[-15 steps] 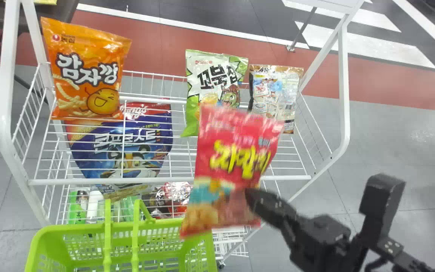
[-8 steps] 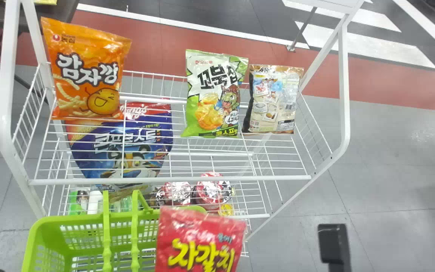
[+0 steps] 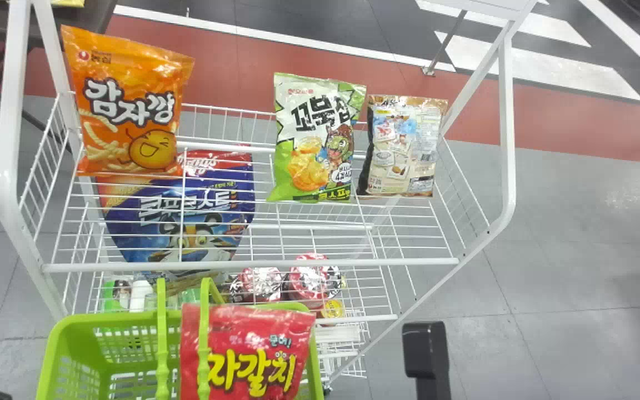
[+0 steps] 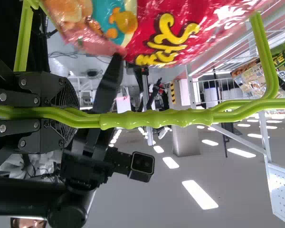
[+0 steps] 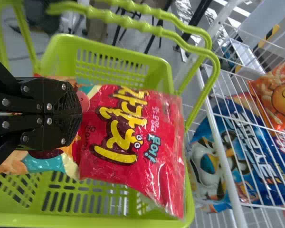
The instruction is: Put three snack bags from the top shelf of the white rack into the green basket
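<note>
Right pincer [image 5: 79, 114] grips red snack bag [image 3: 242, 333] over green basket [image 3: 114, 319]

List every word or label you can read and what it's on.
"자갈치", "문어!": red bag
"감자깡": orange bag
"꼬북칩": green-and-white bag
Blue bag: lettering crossed by wires of the white rack, not surely readable.
Brown bag, other print: too small or blurred.

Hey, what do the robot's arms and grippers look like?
The left gripper and right gripper are black, with jointed plates dotted with round, silvery screws; the left one has ribbed inner faces. The right arm is black too, carrying a small boxy block with a dark, camera-like window.
</note>
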{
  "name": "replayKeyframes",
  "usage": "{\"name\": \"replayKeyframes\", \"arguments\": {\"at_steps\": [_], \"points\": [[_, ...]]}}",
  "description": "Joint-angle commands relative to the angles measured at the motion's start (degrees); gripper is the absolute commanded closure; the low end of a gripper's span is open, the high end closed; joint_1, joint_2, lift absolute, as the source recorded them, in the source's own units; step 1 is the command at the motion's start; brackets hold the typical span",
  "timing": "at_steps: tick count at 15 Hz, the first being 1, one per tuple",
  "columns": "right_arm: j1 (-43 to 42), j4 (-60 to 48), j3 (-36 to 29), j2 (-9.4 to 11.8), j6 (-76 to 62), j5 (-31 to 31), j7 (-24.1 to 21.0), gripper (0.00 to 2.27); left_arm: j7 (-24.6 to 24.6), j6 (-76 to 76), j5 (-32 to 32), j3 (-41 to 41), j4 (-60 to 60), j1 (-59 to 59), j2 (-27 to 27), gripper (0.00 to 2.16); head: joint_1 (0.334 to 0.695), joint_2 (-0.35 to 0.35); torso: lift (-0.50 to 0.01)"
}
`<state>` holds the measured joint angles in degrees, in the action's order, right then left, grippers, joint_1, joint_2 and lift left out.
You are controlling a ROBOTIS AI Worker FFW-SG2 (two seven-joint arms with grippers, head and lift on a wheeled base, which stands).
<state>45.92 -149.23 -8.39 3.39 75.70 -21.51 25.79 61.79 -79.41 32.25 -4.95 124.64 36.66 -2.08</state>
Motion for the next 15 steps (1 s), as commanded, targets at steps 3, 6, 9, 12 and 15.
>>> {"name": "replayKeyframes", "arguments": {"at_steps": [3, 6, 9, 12, 15], "points": [[-4.3, 5.6, 3.4, 0.7, 2.0, 3.8, -0.2, 2.10, -0.2, -0.4, -0.1, 0.1, 1.0, 0.3, -0.1, 2.15, 0.695, -0.350, 0.000], [-5.6, 6.3, 5.7, 1.1, 8.3, 6.6, -0.2, 1.79, -0.3, -0.4, -0.2, 0.2, 0.9, 0.3, 0.0, 2.15, 0.695, -0.350, 0.000], [-4.3, 4.2, 3.7, 1.0, 6.5, 5.5, -0.2, 0.00, -0.3, -0.2, -0.2, 0.2, 0.8, 0.3, 0.1, 2.15, 0.695, -0.350, 0.000], [-4.4, 3.5, -0.2, 0.7, -1.0, 3.7, -0.1, 0.05, -0.2, -0.2, -0.3, 0.2, 0.7, 0.5, 0.1, 2.15, 0.695, -0.350, 0.000], [-5.5, 7.1, -1.4, 0.2, -23.0, 3.9, -2.1, 0.05, -0.2, -0.2, -0.3, 0.3, 0.8, 0.7, 0.1, 2.15, 0.695, -0.350, 0.000]]}}
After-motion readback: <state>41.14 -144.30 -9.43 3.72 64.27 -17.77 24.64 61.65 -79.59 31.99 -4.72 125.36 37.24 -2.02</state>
